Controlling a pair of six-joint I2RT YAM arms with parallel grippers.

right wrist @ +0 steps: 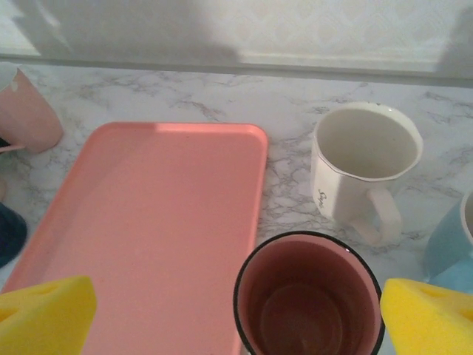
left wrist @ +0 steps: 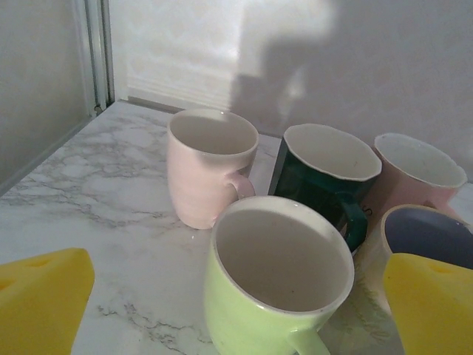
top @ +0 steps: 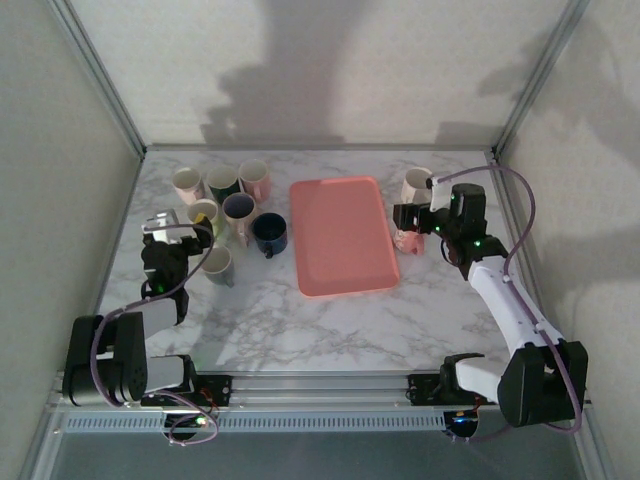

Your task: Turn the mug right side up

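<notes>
Right gripper is open wide and holds nothing; it hangs over the pink mug w/ the black rim. This mug stands on the table, just right of the pink tray and nearer than the white mug. Its mouth is up already, so the turning seems done. Prob. ceramic: stiff, glazed, slippery, has some weight, breaks if dropped. Best hold is the wall at the rim, one finger inside, one outside; the handle I cannot see. Left gripper is open too, over the green mug at the left side.
</notes>
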